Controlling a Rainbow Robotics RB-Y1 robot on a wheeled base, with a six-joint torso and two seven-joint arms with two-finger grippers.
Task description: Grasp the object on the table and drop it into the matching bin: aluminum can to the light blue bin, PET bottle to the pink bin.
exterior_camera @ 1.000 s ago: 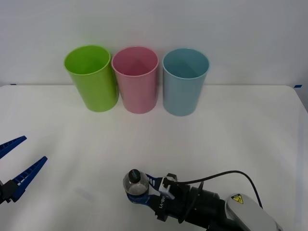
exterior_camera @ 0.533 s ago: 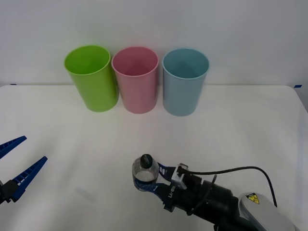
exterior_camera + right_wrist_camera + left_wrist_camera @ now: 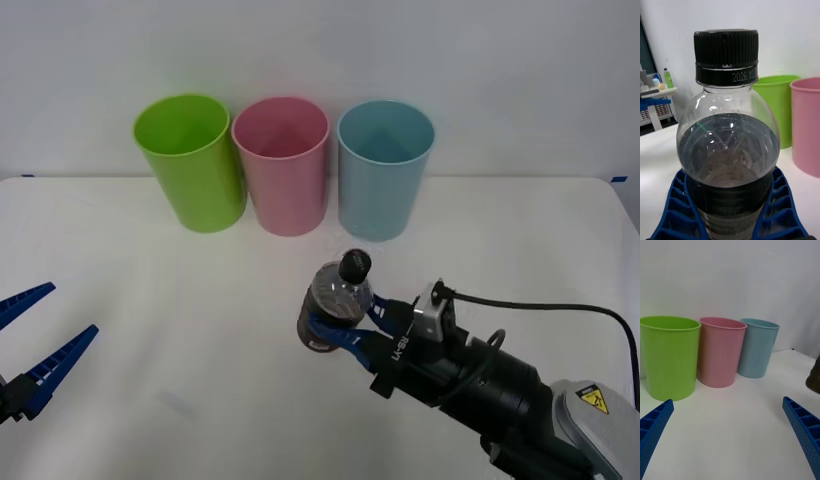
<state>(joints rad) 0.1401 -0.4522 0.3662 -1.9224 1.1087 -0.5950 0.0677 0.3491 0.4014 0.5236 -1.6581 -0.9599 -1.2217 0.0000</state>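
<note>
PET bottle (image 3: 338, 303): clear, black cap, dark label band; clamped in the right tool, lifted off the worktop, cap tilted toward the bins; in front of the gap between the pink and light blue bins, well short of both.
Right tool (image 3: 337, 330): blue ribbed fingers (image 3: 780, 210) pressed against both sides of the bottle's lower body; arm reaching in from the near right.
Pink bin (image 3: 282, 165): upright, middle of the row at the far edge; inside looks bare, though the bottom is hard to make out.
Light blue bin (image 3: 384, 168): upright, just right of the pink one.
Lime green bin (image 3: 191, 160): upright, just left of the pink one.
Worktop (image 3: 150, 320): plain white.
Left tool (image 3: 35, 338): parked at the near left, fingers spread wide, gripping nothing.
</note>
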